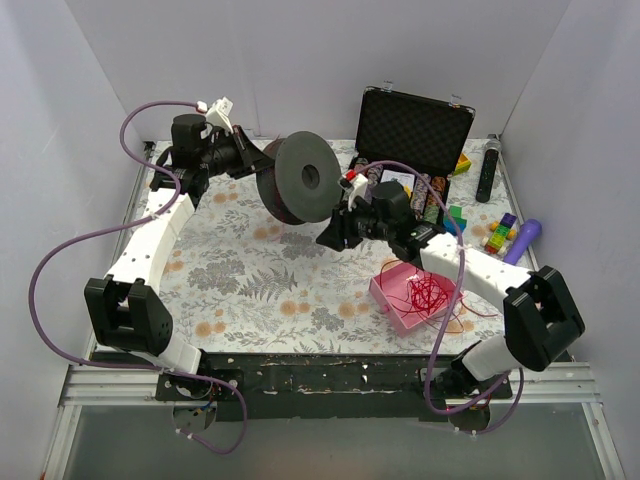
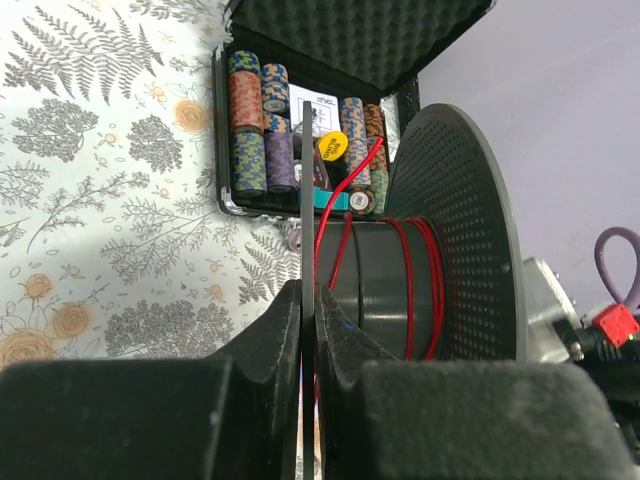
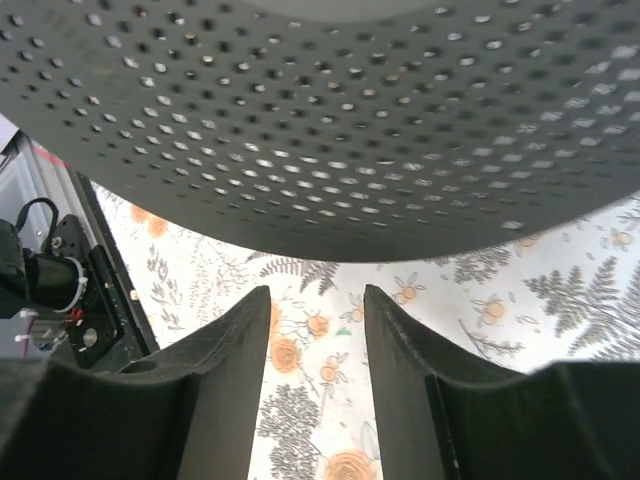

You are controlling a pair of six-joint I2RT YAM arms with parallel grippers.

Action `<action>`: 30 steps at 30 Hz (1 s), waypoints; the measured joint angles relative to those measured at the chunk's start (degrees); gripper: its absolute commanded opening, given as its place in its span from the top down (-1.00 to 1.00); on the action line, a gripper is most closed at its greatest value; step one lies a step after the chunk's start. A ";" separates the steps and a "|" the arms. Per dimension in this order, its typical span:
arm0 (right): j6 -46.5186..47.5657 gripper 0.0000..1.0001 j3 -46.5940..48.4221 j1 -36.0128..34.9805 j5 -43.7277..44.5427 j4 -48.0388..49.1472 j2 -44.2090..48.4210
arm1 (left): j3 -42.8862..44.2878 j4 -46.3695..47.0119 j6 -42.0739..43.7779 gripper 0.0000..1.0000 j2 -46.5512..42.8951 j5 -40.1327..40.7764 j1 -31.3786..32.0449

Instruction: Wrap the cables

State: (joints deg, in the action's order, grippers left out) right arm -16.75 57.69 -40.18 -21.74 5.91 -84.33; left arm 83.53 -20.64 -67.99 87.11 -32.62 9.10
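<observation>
Red thin wire (image 2: pixel 412 285): few turns on grey perforated spool (image 1: pixel 303 181) pinched by left pincer (image 2: pixel 308 300), right pincer (image 3: pixel 316 297) spread, bulk unwound in pink tray (image 1: pixel 392 303).

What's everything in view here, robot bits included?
spool: one, dark grey, perforated flanges, mid-table
red wire: thin strands, a tangle in the tray, a few turns on the spool
tray: one, pink, right front
case: one, black, open, far side
poker chips: several stacks, mixed colours, in the case
blocks: a few, multicoloured, far right
purple object: one, beside the blocks, unidentifiable
tablecloth: one, grey and orange floral
left gripper: shut on the spool's flange edge
right gripper: open, next to the spool's flange
</observation>
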 measured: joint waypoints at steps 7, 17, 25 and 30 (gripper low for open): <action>1.86 -0.22 -5.38 5.40 -4.46 1.88 4.59 | -0.26 -1.01 0.35 1.00 -0.76 -2.45 0.00; 14.73 -0.38 -6.82 10.34 -11.74 -8.00 12.55 | -4.79 -2.29 3.89 1.00 -1.68 -6.97 0.00; 24.79 -0.37 3.72 10.29 -5.05 -23.63 14.12 | -8.28 -4.90 8.61 1.00 1.38 -14.36 0.04; 25.57 -0.34 8.17 10.27 -1.36 -28.26 13.77 | -8.59 -7.06 12.72 1.00 8.22 -18.05 0.28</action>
State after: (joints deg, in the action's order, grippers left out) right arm 8.82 65.87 -29.91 -23.09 -22.35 -70.57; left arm 74.94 -27.70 -55.27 95.33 -50.68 9.39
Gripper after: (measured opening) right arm 0.682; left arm 0.043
